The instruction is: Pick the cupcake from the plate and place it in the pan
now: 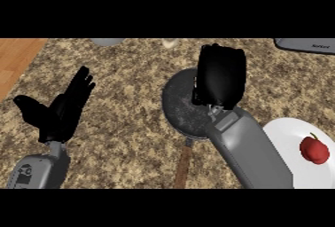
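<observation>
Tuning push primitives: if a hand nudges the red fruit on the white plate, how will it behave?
The red fruit looks rounded and glossy, so it would probably roll or slide rather than stay put. It sits on the smooth white plate, so it could skid. Its small stem probably won't stop rolling.

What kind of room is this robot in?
It looks like a kitchen. There is a speckled stone counter, a dark pan with a brown handle, and a white plate with a red fruit on it.
</observation>
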Controlling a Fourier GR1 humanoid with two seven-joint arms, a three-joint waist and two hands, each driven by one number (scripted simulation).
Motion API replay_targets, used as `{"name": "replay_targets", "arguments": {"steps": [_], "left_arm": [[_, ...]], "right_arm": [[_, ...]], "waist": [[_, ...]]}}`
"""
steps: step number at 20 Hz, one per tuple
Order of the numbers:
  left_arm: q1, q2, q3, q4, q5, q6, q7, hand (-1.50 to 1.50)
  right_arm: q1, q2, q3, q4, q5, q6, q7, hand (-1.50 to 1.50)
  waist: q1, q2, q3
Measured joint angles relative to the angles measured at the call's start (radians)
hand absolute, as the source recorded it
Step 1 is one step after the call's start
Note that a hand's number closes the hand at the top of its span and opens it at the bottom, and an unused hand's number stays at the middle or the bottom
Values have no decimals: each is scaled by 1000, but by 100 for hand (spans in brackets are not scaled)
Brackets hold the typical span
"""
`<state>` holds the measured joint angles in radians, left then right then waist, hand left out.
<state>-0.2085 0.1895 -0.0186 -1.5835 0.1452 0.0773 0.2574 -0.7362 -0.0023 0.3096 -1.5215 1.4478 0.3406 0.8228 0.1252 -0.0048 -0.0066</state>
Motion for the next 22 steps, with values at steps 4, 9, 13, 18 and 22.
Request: {"name": "replay_targets", "arguments": {"steps": [4, 9, 13, 18, 22], "left_arm": [[-25, -9, -6, 17, -10, 7, -4, 0], [-51, 1, 14, 43, -8, 6, -5, 0], [-41, 0, 30, 56, -4, 10, -17, 0], [-12, 9, 48, 27, -2, 15, -16, 0], [23, 12, 59, 15, -3, 13, -28, 0]], "right_arm": [[-120, -3, 55, 48, -54, -26, 188, 150], [-218, -8, 113, 129, -134, -99, 309, 150], [-266, -10, 132, 190, -171, -155, 352, 150], [-222, -9, 125, 239, -170, -232, 332, 150], [-186, -7, 119, 307, -191, -324, 291, 150]], "waist": [[3, 7, 1], [-19, 12, 3], [-46, 11, 4], [-81, 8, 6], [-91, 9, 6]]}}
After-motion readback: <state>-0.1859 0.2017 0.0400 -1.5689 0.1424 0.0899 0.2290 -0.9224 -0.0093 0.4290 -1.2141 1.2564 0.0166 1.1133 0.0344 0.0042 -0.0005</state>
